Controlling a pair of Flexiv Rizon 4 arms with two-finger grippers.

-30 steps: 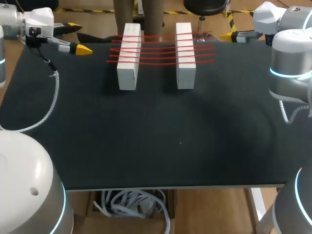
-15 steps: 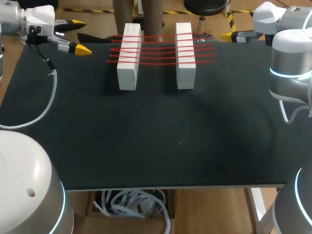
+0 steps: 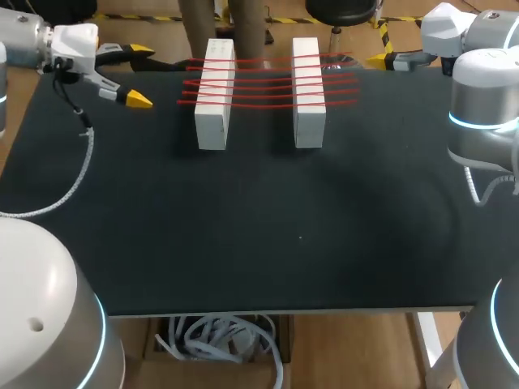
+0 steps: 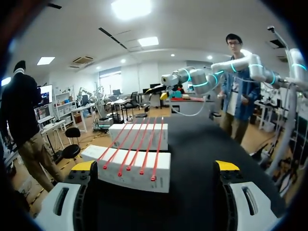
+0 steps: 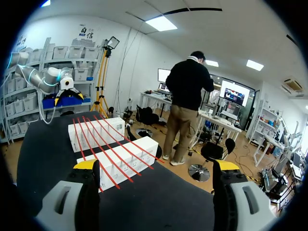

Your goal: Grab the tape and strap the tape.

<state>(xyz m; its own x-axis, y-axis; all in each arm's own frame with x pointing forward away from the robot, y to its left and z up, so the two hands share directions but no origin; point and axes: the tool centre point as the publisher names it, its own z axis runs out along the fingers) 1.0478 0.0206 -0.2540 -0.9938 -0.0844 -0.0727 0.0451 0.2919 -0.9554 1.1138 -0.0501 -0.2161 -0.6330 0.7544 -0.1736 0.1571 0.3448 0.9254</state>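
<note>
**Visitor:** Tape was what I came to see. Where had it got to?

**Onlooker:** Six thin red strands of tape (image 3: 268, 81) lay side by side, stretched across the tops of two white rectangular blocks (image 3: 212, 121). The blocks stood apart at the far side of the black matte surface (image 3: 259, 235). The strands bridged the gap between them, and their ends poked out a little past each block's outer face.

**Visitor:** And the arms?

**Onlooker:** Neither touched anything. The left pincer (image 3: 139, 74) hung off the left block's outer side with its yellow tips spread wide and nothing between them. The right pincer (image 5: 156, 166) sat beyond the right block near the far edge, equally wide and empty. Each one faced down the row of strands.

**Visitor:** How would that tape handle, do you reckon?

**Onlooker:** It looked light but fairly stiff to me, more rod than ribbon. I'd guess it would stay nearly straight once lifted. Being so thin, it could slip out of a loose pinch, and neighbouring strands lay close enough to get caught together.

**Visitor:** So where to grab?

**Onlooker:** At a free end overhanging a block, I'd say, one strand at a time and pinched flat. A hard pull might drag or tip the blocks, since I couldn't tell whether they were fixed down.
</note>
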